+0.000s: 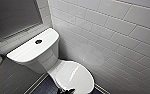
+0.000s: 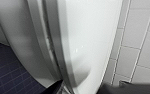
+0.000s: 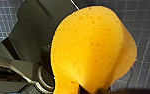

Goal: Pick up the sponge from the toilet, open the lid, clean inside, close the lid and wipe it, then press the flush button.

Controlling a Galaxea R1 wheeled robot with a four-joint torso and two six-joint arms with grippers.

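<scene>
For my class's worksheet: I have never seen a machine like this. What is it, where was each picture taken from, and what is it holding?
This is a wheeled robot with two arms, each ending in a gripper. The head view comes from a camera high on it, looking down at a white toilet: the lid is shut and the flush button sits on the tank top. The dark shape at the lid's front edge is probably the left gripper. The left wrist view shows the lid's rim up close, beside the tiled wall. The right wrist view shows the yellow sponge, apparently pinched in the right gripper, above the dark tiled floor.
</scene>
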